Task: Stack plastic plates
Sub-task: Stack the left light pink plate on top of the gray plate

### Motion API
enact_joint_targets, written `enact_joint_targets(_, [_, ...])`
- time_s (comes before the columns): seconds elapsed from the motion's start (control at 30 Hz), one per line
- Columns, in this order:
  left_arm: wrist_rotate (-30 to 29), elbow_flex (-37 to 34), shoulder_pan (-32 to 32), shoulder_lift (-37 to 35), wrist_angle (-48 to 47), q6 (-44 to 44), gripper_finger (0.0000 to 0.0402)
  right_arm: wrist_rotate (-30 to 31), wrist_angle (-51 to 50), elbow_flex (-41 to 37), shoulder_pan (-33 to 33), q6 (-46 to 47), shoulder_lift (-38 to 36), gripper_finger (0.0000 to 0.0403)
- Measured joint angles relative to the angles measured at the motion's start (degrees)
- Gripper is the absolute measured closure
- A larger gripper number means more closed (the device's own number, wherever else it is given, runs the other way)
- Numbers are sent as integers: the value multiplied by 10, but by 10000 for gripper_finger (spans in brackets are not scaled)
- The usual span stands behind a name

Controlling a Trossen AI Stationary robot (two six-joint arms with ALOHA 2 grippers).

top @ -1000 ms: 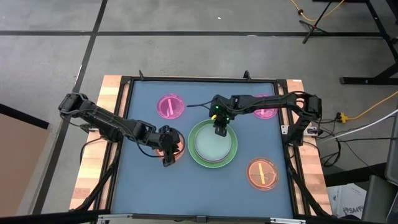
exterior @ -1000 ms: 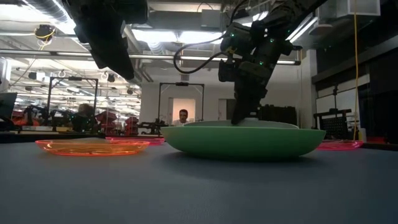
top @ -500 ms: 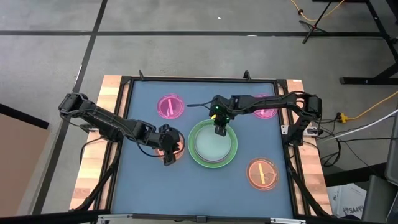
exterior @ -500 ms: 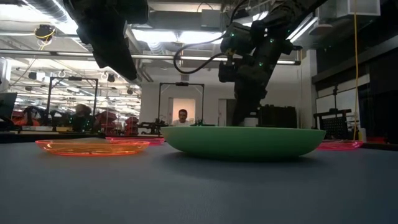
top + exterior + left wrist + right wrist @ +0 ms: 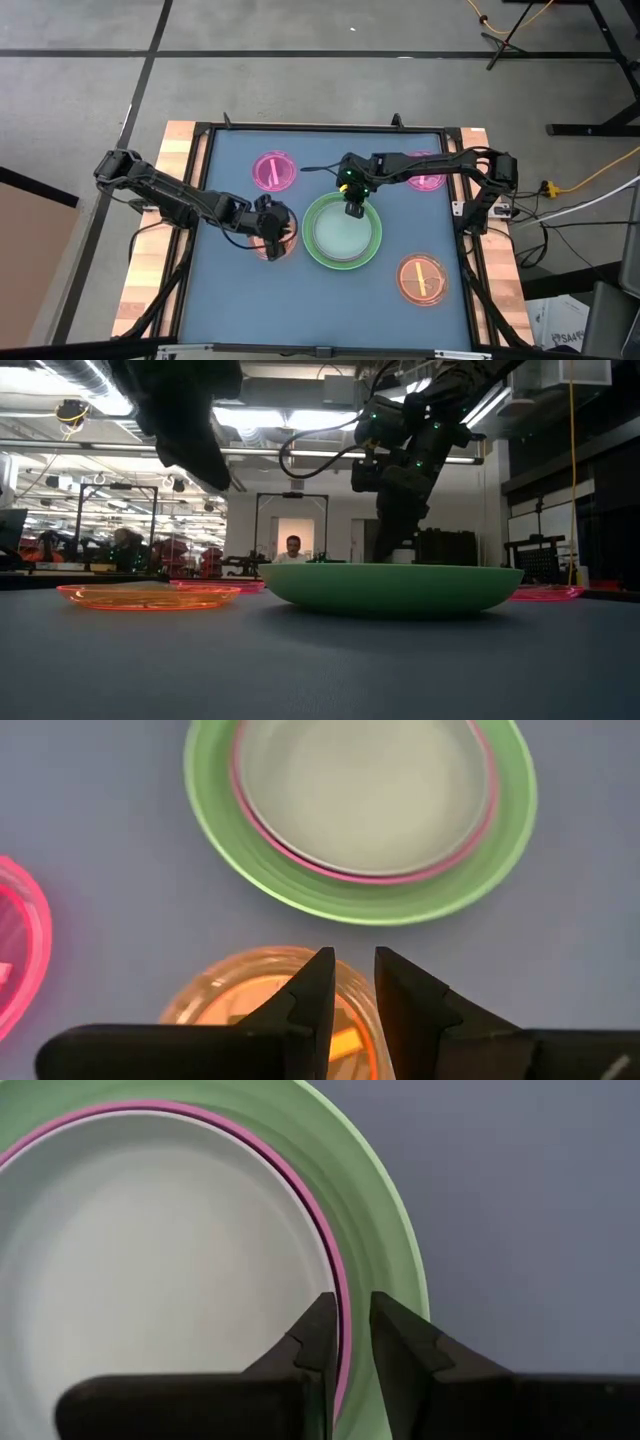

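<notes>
The large green plate (image 5: pixel 342 259) rests on the table's middle with the magenta plate (image 5: pixel 300 1192) and the pale blue-grey plate (image 5: pixel 345 230) nested in it. My right gripper (image 5: pixel 348 1330) is at the stack's far edge, pointing down and narrowly open, its fingers on either side of the inner plates' rim. My left gripper (image 5: pixel 352 982) hovers narrowly open above a small orange plate (image 5: pixel 225 992) that lies flat just left of the green one. A pink plate (image 5: pixel 274 171) lies far left. Another pink plate (image 5: pixel 432 180) lies far right, and a second orange plate (image 5: pixel 421 279) near right. My right gripper comes from above with one finger inside and one outside the magenta plate's rim (image 5: pixel 341 1285) at the stack's far edge. Whether the fingers touch that rim I cannot tell. The plates lie flat in the green plate.
A raised dark frame (image 5: pixel 320 127) borders the blue table top. My right arm (image 5: pixel 440 165) reaches over the far right pink plate. Bare table shows along the near edge between the green plate and the frame. A person (image 5: pixel 293 546) sits far off in the room behind.
The pale plate's far edge, which stood above the green plate's rim a second ago, has dropped flat into the stack. My right gripper has stayed there. My left gripper has drawn a little toward the far edge, over the orange plate.
</notes>
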Motion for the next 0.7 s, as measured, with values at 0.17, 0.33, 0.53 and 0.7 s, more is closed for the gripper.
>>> enact_joint_targets(0.17, [-4, 0, 33, 0, 0, 0, 334, 0, 0, 0, 0, 0, 0, 347])
enact_joint_targets(0.33, [-5, 0, 76, 0, 0, 15, 334, -1, 0, 0, 0, 1, 0, 347])
enact_joint_targets(0.53, [-5, 0, 119, 0, 0, 35, 334, -1, -6, 0, 0, -1, -24, 347])
enact_joint_targets(0.7, [-5, 0, 148, 0, 0, 35, 334, 0, -12, 0, 0, -15, -64, 347])
